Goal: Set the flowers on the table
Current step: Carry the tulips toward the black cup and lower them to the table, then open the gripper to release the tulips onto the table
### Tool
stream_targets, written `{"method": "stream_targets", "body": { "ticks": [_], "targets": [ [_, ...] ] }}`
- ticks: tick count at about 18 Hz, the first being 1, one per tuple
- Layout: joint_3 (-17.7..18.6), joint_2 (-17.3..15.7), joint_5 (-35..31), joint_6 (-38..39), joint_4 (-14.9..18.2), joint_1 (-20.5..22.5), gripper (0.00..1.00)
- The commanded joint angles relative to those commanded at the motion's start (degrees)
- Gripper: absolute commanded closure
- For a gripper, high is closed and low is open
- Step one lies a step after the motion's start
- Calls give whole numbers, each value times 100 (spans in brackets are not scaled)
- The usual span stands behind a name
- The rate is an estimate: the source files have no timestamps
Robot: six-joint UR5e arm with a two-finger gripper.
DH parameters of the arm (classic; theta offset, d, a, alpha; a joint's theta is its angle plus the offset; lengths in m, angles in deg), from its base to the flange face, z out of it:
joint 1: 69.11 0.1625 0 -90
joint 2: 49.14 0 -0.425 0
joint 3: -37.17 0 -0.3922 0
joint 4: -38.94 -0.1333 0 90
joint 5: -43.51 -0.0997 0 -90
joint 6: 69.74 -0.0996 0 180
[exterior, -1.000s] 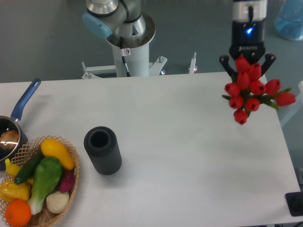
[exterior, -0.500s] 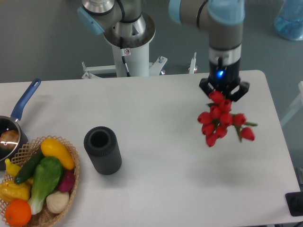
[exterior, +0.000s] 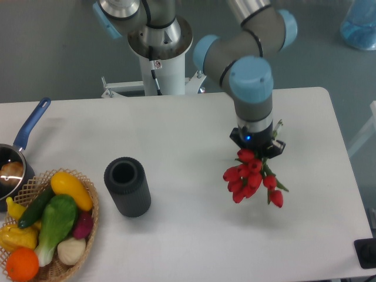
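Observation:
The flowers, a bunch of red tulip buds with green leaves, hang in my gripper right of the middle of the white table. The buds point down and toward the front, close over the tabletop. The gripper is shut on the stems, whose ends show behind it. The fingertips are covered by the buds and the wrist. I cannot tell whether the buds touch the table.
A dark ribbed cylinder stands upright left of centre. A wicker basket of vegetables sits at the front left, with a blue-handled pot behind it. The robot base stands behind the far edge. A blue bottle is at the far right.
The gripper has carried the flowers from above the far right corner leftward, toward the front and lower, to just over the table right of the middle.

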Motion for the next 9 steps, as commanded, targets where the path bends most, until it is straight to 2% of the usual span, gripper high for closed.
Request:
{"method": "stream_targets", "body": {
  "ticks": [9],
  "targets": [
    [-9,396,62,70,-26,-70,77]
  ]
}}
